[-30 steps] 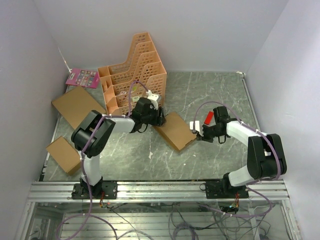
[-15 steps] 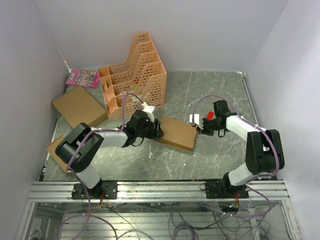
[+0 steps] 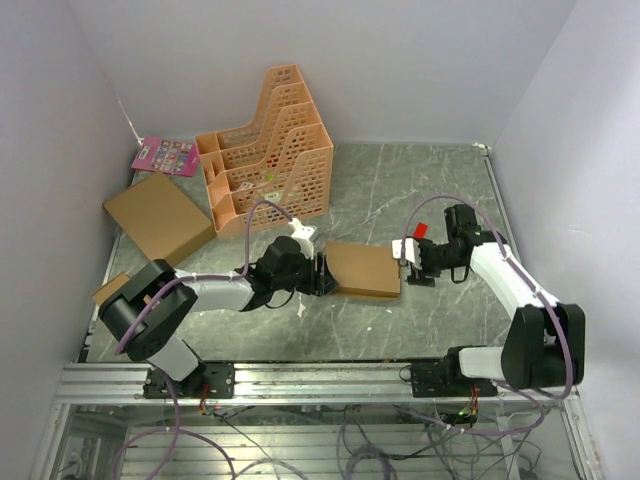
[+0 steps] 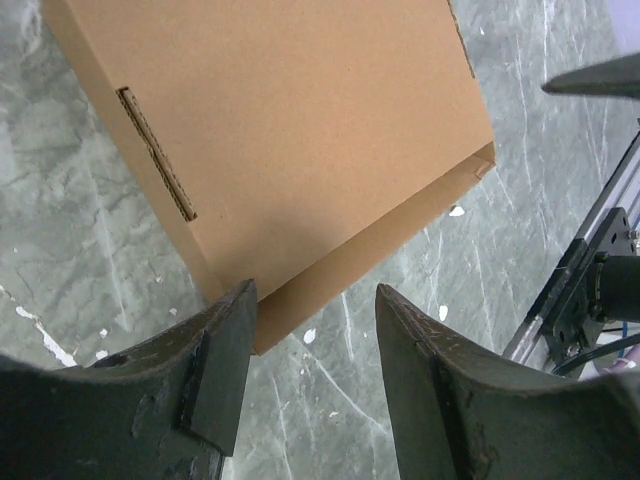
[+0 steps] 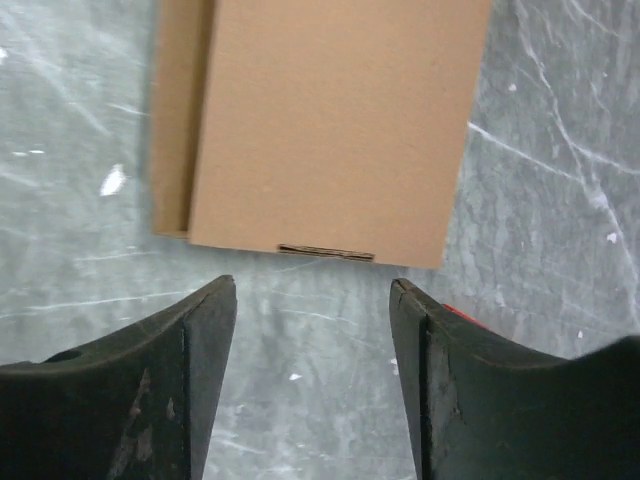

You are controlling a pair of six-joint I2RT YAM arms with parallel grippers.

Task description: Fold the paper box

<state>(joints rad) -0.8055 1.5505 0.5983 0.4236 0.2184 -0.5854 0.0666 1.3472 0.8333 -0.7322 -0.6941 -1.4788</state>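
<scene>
Far end of the paper box, beyond wrist-view edges.

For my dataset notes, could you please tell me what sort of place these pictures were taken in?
Most likely a robotics lab test cell: two arms bolted to an aluminium rail, plain white walls enclosing the table, and props like an orange file rack and the paper box.

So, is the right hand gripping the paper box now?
No, the right hand is open, short of the paper box, with table showing between.
</scene>
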